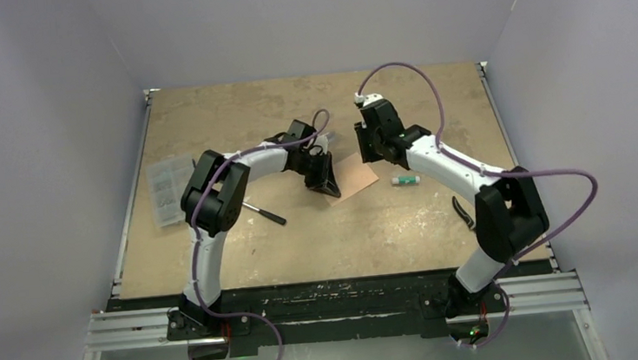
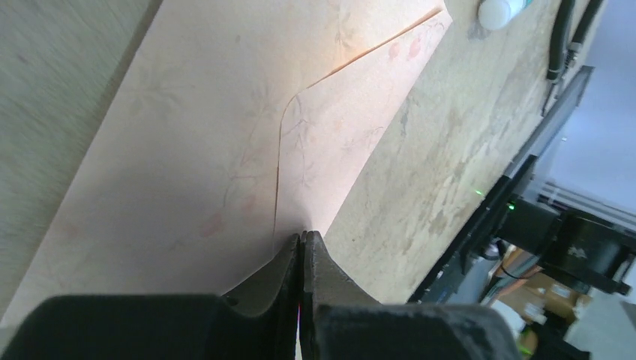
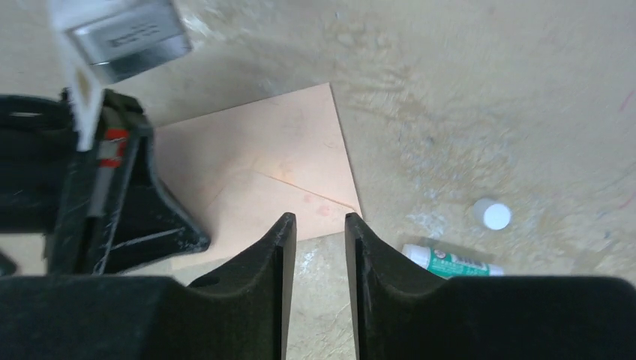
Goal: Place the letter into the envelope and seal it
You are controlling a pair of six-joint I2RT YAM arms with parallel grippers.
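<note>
The salmon-pink envelope [image 1: 360, 176] lies flat on the table's middle, its flap folded down over the body. It fills the left wrist view [image 2: 210, 150] and shows in the right wrist view [image 3: 277, 150]. No separate letter sheet shows; it is hidden or out of view. My left gripper [image 1: 327, 188] is shut, and its tips [image 2: 304, 236] rest on the envelope's edge by the flap seam. My right gripper [image 1: 372, 147] is open and empty, hovering [image 3: 319, 217] by the envelope's far right corner. The left gripper's fingers [image 3: 127, 202] show dark at the left of that view.
A green-and-white glue stick [image 1: 404, 179] lies right of the envelope [image 3: 450, 261], its white cap [image 3: 495, 214] loose beside it [image 2: 499, 11]. A clear plastic bag [image 1: 168, 189] lies at the left, a black-handled tool [image 1: 264, 213] near the left arm, and a dark tool [image 1: 462, 213] at the right.
</note>
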